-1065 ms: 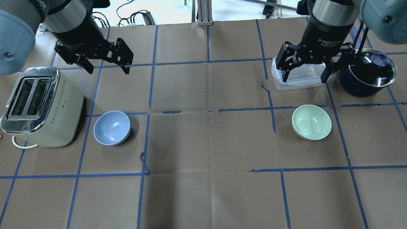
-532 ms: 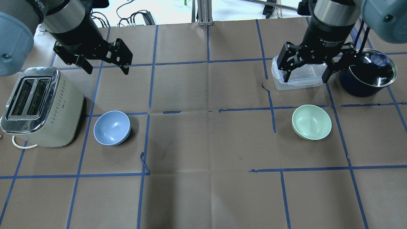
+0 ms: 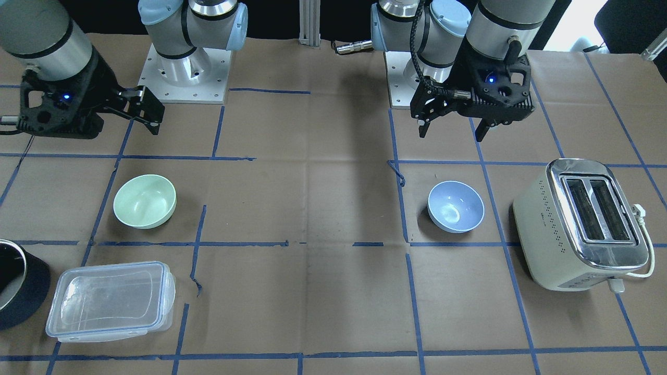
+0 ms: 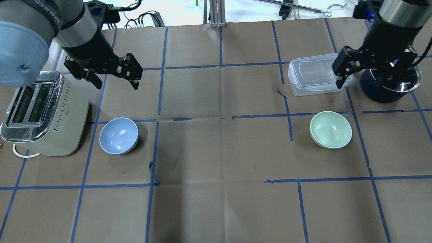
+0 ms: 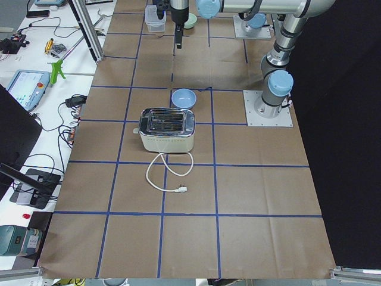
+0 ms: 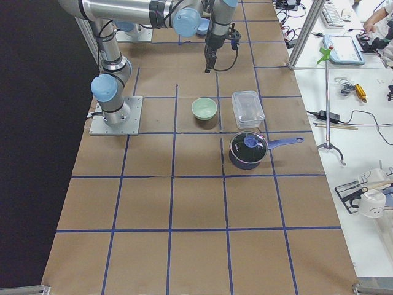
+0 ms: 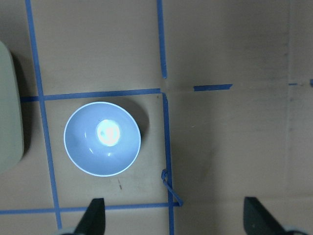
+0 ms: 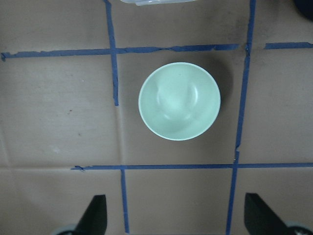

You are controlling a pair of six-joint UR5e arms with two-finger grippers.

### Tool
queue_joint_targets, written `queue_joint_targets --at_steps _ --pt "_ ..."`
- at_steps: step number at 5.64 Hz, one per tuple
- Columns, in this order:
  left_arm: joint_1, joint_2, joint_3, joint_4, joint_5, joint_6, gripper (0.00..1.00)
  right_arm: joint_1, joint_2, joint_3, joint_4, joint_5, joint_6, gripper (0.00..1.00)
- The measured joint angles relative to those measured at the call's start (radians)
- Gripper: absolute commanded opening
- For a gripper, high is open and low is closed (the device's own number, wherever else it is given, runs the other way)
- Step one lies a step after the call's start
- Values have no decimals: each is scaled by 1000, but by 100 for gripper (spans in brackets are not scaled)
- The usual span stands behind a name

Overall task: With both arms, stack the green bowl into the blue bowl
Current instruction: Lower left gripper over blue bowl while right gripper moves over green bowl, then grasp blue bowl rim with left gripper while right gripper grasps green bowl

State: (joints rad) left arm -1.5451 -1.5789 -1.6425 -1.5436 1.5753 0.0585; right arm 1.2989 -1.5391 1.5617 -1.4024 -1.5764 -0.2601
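Green bowl (image 4: 330, 130) lies below the raised right gripper (image 4: 359, 80), untouched, its jaws spread wide. Blue bowl (image 4: 118, 135) sits likewise beneath the left gripper (image 4: 117, 84), also spread.

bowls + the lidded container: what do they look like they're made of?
Green bowl: probably matte plastic or melamine; smooth, opaque, only soft highlights.
Blue bowl: same look, slightly glossier, with one bright light spot inside.
Container: clear plastic; see-through walls and lid, bluish lid rim.
Glazed ceramic can't be ruled out for the bowls.
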Motion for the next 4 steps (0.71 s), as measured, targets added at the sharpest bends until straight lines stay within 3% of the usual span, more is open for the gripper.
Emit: queue_joint_targets --at_steps 1,2,4 --pt "46 -13 -83 38 -2 9 98 -95 -3 25 -5 -12 -113 100" --pt "72 -47 -187 160 -5 21 98 -162 -6 66 -33 -23 -178 100" --pt "79 -151 -360 443 -5 39 97 -189 -5 204 -196 -25 -156 100"
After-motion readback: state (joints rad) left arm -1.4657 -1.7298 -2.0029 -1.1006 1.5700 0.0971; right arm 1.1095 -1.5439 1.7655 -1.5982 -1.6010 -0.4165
